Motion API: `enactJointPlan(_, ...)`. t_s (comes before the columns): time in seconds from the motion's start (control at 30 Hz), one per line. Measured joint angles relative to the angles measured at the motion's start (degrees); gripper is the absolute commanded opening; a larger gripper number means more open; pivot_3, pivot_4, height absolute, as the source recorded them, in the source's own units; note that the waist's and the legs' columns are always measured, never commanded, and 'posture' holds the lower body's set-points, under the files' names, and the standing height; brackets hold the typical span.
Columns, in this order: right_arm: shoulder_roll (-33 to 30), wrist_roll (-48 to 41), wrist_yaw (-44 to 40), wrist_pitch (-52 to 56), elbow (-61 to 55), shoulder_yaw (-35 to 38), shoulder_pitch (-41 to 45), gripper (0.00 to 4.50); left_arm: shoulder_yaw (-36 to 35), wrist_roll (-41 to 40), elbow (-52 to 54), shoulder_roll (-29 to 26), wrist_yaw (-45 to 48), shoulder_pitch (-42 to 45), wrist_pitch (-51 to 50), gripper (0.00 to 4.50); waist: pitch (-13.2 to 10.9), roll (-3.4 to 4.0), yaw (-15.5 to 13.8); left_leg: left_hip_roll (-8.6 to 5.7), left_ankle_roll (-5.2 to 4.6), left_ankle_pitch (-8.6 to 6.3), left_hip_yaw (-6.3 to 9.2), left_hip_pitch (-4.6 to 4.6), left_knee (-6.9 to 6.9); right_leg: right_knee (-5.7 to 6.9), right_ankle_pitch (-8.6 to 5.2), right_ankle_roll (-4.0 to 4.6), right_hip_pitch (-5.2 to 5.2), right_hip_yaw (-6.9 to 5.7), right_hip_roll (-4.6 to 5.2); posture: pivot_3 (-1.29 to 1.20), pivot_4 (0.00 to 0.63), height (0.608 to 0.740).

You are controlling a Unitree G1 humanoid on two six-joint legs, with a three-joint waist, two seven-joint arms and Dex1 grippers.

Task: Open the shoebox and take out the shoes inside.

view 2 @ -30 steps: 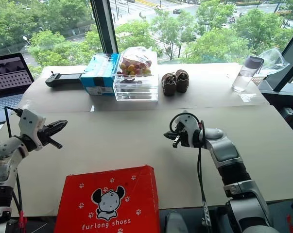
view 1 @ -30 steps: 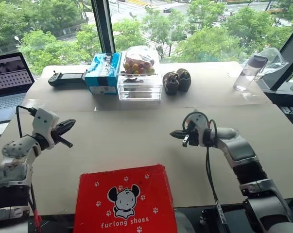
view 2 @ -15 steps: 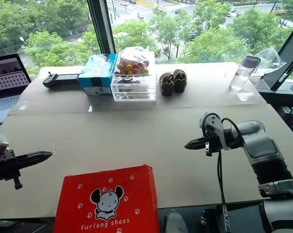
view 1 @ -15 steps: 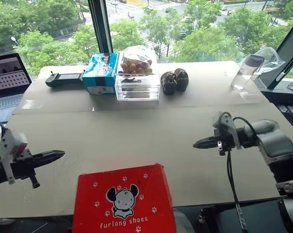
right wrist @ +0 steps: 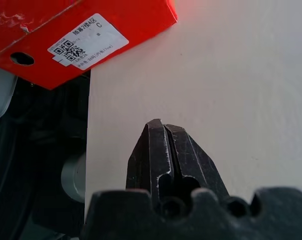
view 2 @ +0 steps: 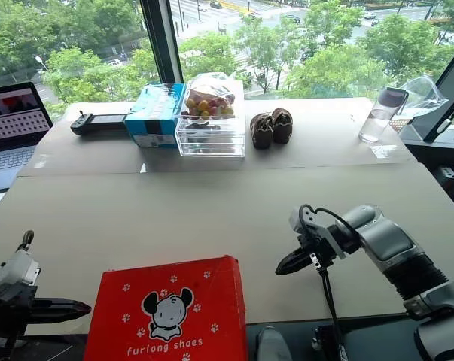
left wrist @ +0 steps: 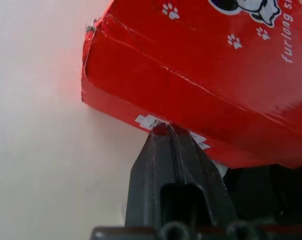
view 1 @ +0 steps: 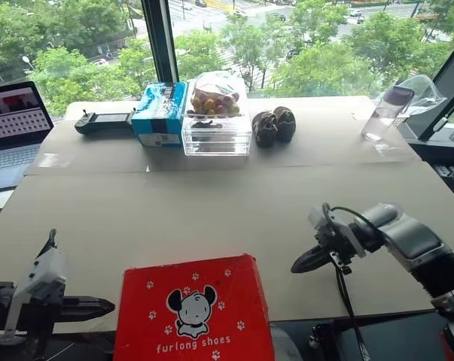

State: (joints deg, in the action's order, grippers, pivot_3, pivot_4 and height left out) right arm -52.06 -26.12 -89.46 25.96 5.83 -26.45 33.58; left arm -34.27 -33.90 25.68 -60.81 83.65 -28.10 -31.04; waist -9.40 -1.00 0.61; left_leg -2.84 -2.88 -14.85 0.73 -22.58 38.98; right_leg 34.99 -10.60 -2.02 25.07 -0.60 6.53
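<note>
The red shoebox (view 1: 194, 310) with a cartoon animal and "furlong shoes" on its lid lies shut at the table's near edge, partly overhanging it. My left gripper (view 1: 106, 306) is shut and points at the box's left side from close by; in the left wrist view its tip (left wrist: 163, 129) sits just short of the box's side wall (left wrist: 191, 95). My right gripper (view 1: 298, 265) is shut, angled down toward the table a little right of the box. The right wrist view has the box's labelled end (right wrist: 85, 42) beyond the fingertips (right wrist: 161, 127). The shoes are hidden.
Along the far side stand a laptop (view 1: 12, 128), a black controller (view 1: 102, 120), a blue carton (view 1: 160, 113), a clear drawer box with fruit (view 1: 216, 116), a small dark brown pair of shoes (view 1: 274, 125) and a bottle (view 1: 385, 113).
Both arms have drawn back toward the near edge. The left gripper dropped beside the box's left side; the right one tilted down and nearer the box's right side. Both stayed shut.
</note>
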Motion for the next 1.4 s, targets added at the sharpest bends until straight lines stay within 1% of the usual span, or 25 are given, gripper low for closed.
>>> enactJointPlan(0.07,1.29,0.04,-0.01,0.66,-0.54,-0.1,0.1,0.04,1.63,0.59,-0.11,-0.3,-0.68,1.91,0.33,0.0,0.0,0.0,-0.01,0.0,0.01,0.0,0.0,-0.02,0.0,-0.01,0.01,0.0,0.02,-0.01,-0.01,0.0,0.15,0.74)
enactJointPlan(0.17,5.67,0.05,0.19,2.5,-1.97,-0.11,-0.02,0.04,5.58,2.27,-0.07,-0.11,-3.35,6.45,1.41,0.0,0.0,-0.01,-0.06,0.0,0.01,0.0,0.01,-0.02,0.02,0.02,0.03,0.02,0.01,0.01,-0.01,0.0,0.15,0.74)
enactJointPlan(0.27,10.77,-1.13,2.18,5.09,-2.73,1.09,-0.28,0.04,9.26,2.65,-0.19,1.71,-6.56,12.69,2.34,0.0,0.0,-0.02,-0.25,-0.01,0.02,0.0,0.03,-0.01,0.05,0.02,0.06,0.0,-0.01,0.0,-0.01,0.0,0.15,0.74)
enactJointPlan(0.43,13.28,-1.16,5.33,7.88,-1.12,5.75,-0.29,0.04,12.48,4.86,-3.16,2.84,-8.26,16.57,4.39,0.0,0.0,-0.01,-0.58,-0.09,0.02,0.0,0.04,-0.06,0.03,0.03,0.06,-0.01,0.07,0.0,0.0,0.0,0.15,0.74)
enactJointPlan(0.57,15.69,0.13,8.12,7.58,2.93,8.47,0.2,0.04,14.78,5.8,-5.18,4.63,-9.31,19.32,6.3,0.0,0.0,-0.01,-0.67,-0.12,0.04,0.02,0.03,-0.05,0.05,0.04,0.09,-0.01,0.04,0.0,0.0,0.0,0.15,0.74)
enactJointPlan(0.63,17.81,1.94,9.89,5.39,6.77,9.64,1.99,0.04,16.96,7.43,-7.19,6.06,-10.45,22.33,7.84,0.0,0.0,-0.01,-0.67,-0.17,0.07,0.05,0.02,0.04,0.05,0.08,0.11,0.0,-0.01,0.02,-0.01,0.0,0.15,0.74)
enactJointPlan(0.87,21.37,7.01,13.41,-0.81,15.65,12.33,6.35,0.04,24.01,14.52,-16.35,10.87,-15.03,33.96,13.63,0.0,0.02,-0.03,-1.29,-0.28,0.07,0.07,0.1,0.41,0.05,0.04,0.14,-0.06,-0.46,-0.02,-0.03,0.0,0.15,0.74)
enactJointPlan(1.03,23.11,9.5,15.35,-3.74,19.7,14.17,8.2,0.04,26.59,16.96,-20.22,12.81,-16.02,37.81,16.15,0.0,0.03,-0.05,-1.02,-0.24,0.08,0.07,0.09,0.5,0.03,0.06,0.15,-0.05,-0.52,-0.01,-0.06,0.0,0.15,0.74)
enactJointPlan(1.17,25.22,11.54,18.18,-6.28,23.21,16.06,9.43,0.04,27.97,19.28,-23.71,13.97,-17.49,40.03,18.51,0.0,0.03,-0.05,-0.85,-0.24,0.08,0.07,0.09,0.67,0.03,0.06,0.14,-0.06,-0.7,0.0,-0.06,0.0,0.15,0.74)
enactJointPlan(1.4,28.36,14.57,23.45,-10.67,29.63,17.94,12.67,0.04,29.85,23.73,-29.98,15.84,-21.41,43.59,22.7,0.0,0.03,-0.05,-0.1,-0.24,0.08,0.07,0.11,0.66,0.02,0.09,0.15,-0.06,-0.67,0.01,-0.08,0.0,0.15,0.74)
